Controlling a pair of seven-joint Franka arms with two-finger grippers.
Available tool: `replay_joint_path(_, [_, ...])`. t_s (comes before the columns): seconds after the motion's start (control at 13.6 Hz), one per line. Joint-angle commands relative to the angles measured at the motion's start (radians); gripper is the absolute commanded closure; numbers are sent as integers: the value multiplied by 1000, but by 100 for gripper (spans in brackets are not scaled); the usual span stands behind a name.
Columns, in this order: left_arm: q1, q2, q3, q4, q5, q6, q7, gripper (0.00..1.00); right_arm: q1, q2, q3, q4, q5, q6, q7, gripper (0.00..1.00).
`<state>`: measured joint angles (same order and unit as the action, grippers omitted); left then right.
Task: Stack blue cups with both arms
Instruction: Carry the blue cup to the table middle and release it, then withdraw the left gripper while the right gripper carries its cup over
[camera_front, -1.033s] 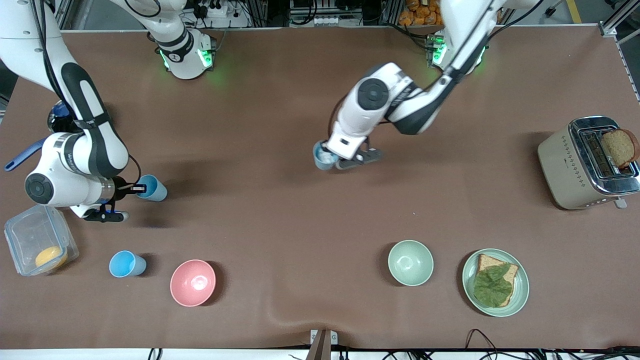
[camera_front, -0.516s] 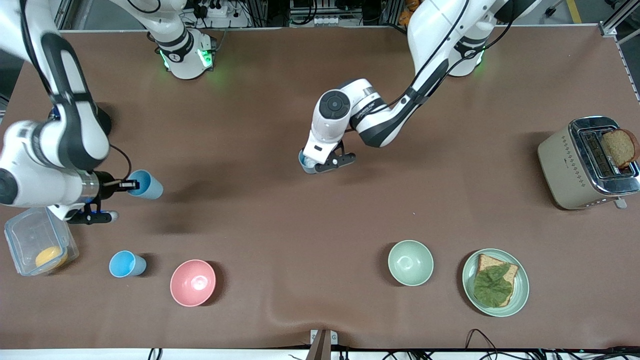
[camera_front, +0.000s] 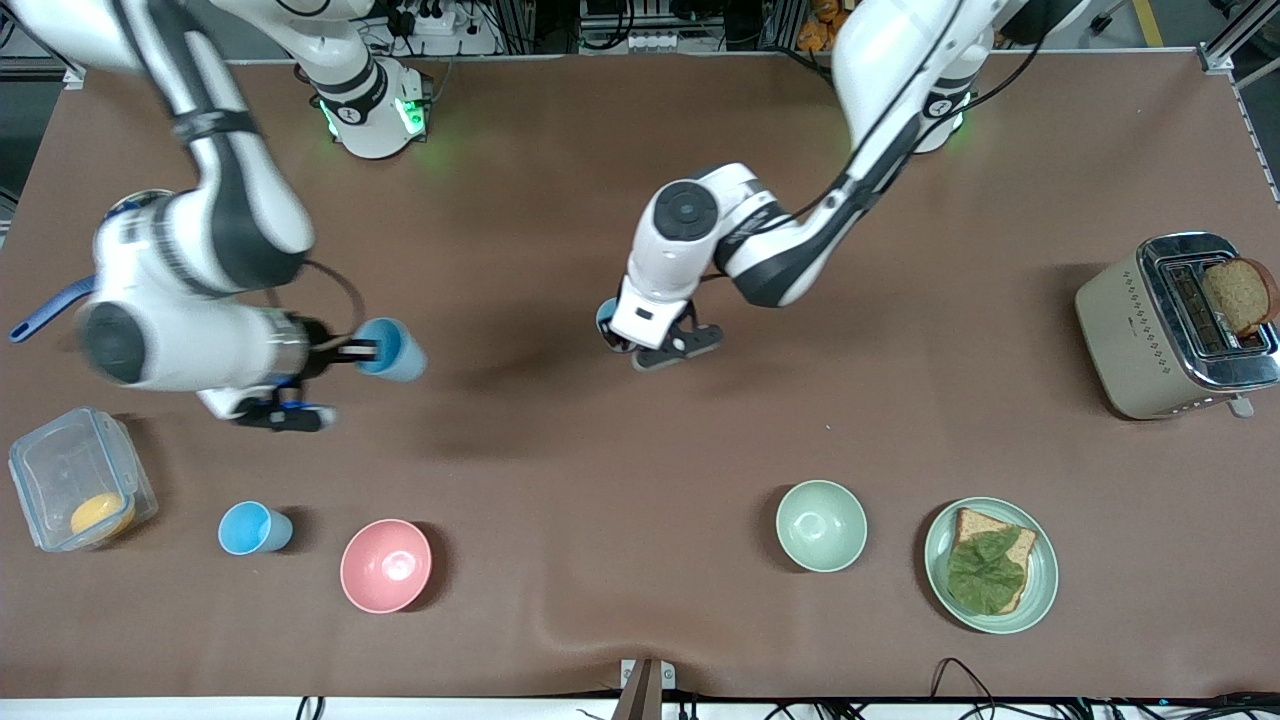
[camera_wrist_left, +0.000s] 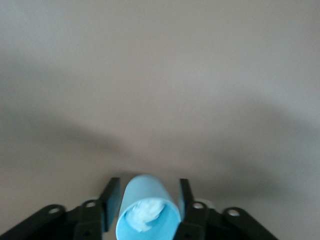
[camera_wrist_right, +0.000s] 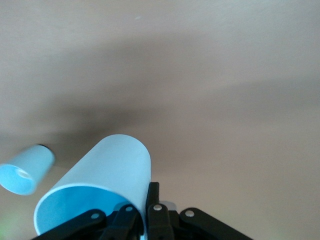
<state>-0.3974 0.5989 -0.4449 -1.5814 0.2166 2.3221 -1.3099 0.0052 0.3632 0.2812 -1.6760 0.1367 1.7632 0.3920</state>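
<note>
A blue cup (camera_front: 392, 349) is being carried by the right gripper (camera_front: 352, 350) over the worktop, toward the right arm's end and midway between the base edge and the camera edge; one finger is being kept inside the rim and one outside, pinching the wall. The cup is lying tilted in that grip, its long axis close to level and its closed bottom pointing toward the worktop's middle.

A second blue cup (camera_wrist_left: 148, 208) is being released from between the opening fingers of the left gripper (camera_front: 650, 340) over the middle of the worktop; in the left wrist view its mouth is facing the camera, something pale is showing inside, and its long axis is running along the fingers.

A third blue cup (camera_front: 253, 528) is standing upright near the camera edge, beside the pink bowl (camera_front: 386, 565).

The likeliest failure is judged to be a missed nesting: with one cup held only by its wall, it could be twisted or dropped as the two are being brought together.
</note>
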Motion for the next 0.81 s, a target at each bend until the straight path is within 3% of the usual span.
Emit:
replay_joint_path(0.0, [84,-187,2,-26,24,-130,-2,0,99,16,-5,18,14,48,204,100])
replay_joint_path(0.15, [184,-275,-1,-26,18,-267,171,0,201,22,-7,18,12,106,348,100])
replay_joint_path(0.44, [431,-379,-8,-25,-11,-438,754,0,370,89,-8,36,8,202,615,100])
replay_joint_path(0.74, [557,-490,-5,-6,-112,-594,877,0,464,131,-10,50,-2,243,790,100])
